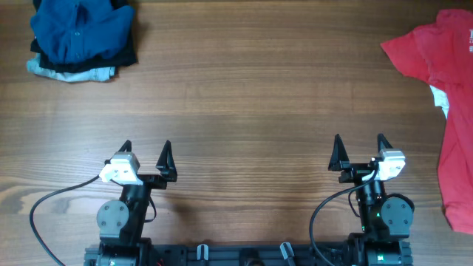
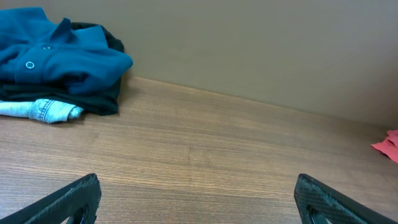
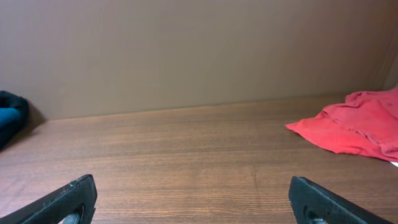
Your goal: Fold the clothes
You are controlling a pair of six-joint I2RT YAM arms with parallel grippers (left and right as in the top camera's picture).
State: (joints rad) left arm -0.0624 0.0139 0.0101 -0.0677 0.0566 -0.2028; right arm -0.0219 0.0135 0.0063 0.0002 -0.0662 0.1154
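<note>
Overhead, progress: the red T-shirt (image 1: pixel 451 52) is lying crumpled ahead and to the right of the right pincer (image 1: pixel 359 148), well apart; folding is not yet starting, by the look of it.
Overhead, pincers: the left pincer (image 1: pixel 145 151) and the right pincer are both standing spread, gripping nothing.
Left wrist: a blue clothes pile (image 2: pixel 56 62) is sitting ahead-left of the left pincer on the worktop (image 2: pixel 217 143).
Right wrist: the T-shirt (image 3: pixel 360 124) is lying ahead-right, untouched.
Writing: nothing is showing clearly enough to read.

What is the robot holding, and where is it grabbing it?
Nothing. The left end effector and right end effector are open and empty; the red shirt lies untouched.
</note>
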